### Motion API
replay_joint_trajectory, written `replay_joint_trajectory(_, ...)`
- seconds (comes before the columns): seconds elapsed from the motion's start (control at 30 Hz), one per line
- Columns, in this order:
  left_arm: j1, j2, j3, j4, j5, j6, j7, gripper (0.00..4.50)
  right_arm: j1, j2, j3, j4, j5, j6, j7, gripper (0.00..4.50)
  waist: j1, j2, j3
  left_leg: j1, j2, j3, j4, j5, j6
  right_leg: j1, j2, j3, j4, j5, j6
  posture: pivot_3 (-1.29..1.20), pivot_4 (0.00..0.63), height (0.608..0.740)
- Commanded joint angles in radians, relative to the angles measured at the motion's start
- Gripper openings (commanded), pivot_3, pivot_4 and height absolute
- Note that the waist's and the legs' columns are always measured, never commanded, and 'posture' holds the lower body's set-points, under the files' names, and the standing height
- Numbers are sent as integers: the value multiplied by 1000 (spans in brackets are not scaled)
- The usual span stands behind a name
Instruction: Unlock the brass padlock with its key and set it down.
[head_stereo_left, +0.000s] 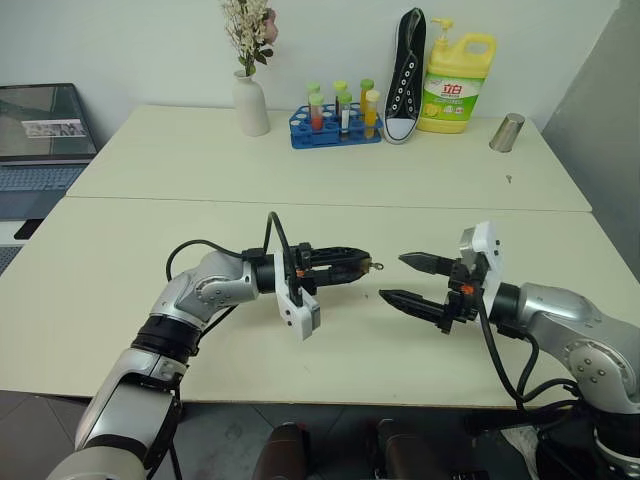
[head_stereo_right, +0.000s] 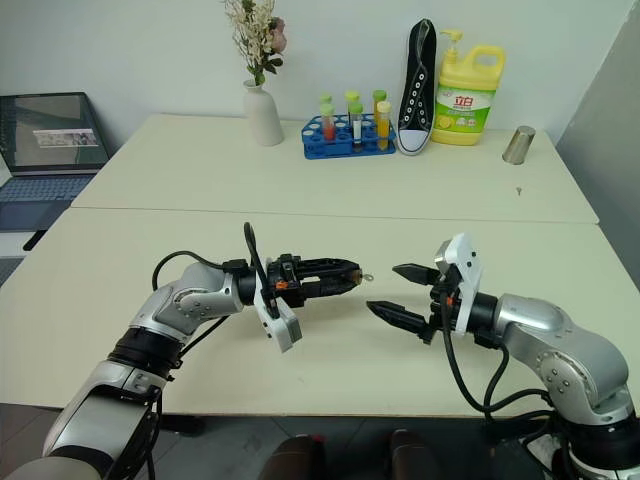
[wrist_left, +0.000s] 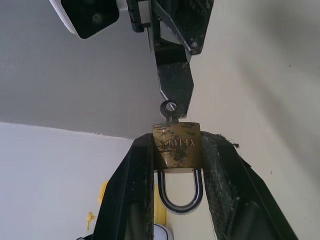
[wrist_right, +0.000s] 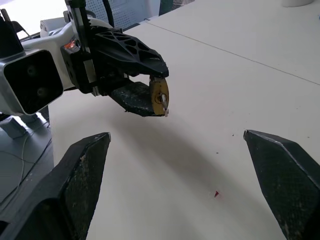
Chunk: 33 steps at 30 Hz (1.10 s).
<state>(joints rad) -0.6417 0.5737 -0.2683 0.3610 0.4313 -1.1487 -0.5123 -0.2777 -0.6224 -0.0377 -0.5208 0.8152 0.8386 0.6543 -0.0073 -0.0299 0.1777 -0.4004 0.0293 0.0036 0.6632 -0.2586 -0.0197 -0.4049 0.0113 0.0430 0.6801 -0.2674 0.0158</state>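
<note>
Pinching the brass padlock (wrist_left: 177, 145) above the worktop (head_stereo_left: 150, 260), the left hand (head_stereo_left: 345, 266) presented its key (wrist_left: 171, 111) toward the wide-open, empty right hand (head_stereo_left: 408, 280), apparently so it could be turned.

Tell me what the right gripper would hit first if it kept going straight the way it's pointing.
Probably the key sticking out of the brass padlock, which the left gripper holds facing it. The open right gripper points toward it with only air between; exact alignment is unclear.
</note>
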Motion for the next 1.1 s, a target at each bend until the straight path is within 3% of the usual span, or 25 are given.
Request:
replay_joint_trajectory(0.03, -3, 17, 7, -43, -12, 5, 22, 962, -48, 21, -7, 11, 44, 11, 14, 4500, 0, 0, 0, 0, 0, 0, 0, 0, 0, 0, 0, 0, 0, 0, 0, 0, 150, 740)
replay_joint_trajectory(0.23, -1, 18, -3, -55, -7, 19, 24, 962, -77, 6, 29, 24, 35, 18, 56, 4500, 0, 0, 0, 0, 0, 0, 0, 0, 0, 0, 0, -1, 0, 0, 0, 0, 150, 740)
replay_joint_trajectory(0.33, 2, 13, -3, -60, -3, 26, 28, 962, -88, 18, 34, 39, 35, 22, 49, 3910, 0, 0, 0, 0, 0, 0, 0, 0, 0, 0, 0, -1, 0, 0, 0, 0, 150, 740)
replay_joint_trajectory(0.7, 5, 15, -17, -61, -15, 31, 29, 962, -122, 39, 18, 62, 70, 52, 47, 63, 0, 0, 0, 0, 0, 0, 0, 0, 0, 0, 0, -1, 0, 0, 0, 0, 150, 740)
replay_joint_trajectory(1.1, 4, 22, -18, -59, -10, 32, 39, 962, -148, 19, -11, 89, 127, 112, 76, 0, 0, 0, 0, 0, 0, 0, 0, 0, 0, 0, 0, -1, 0, 0, 0, 0, 150, 740)
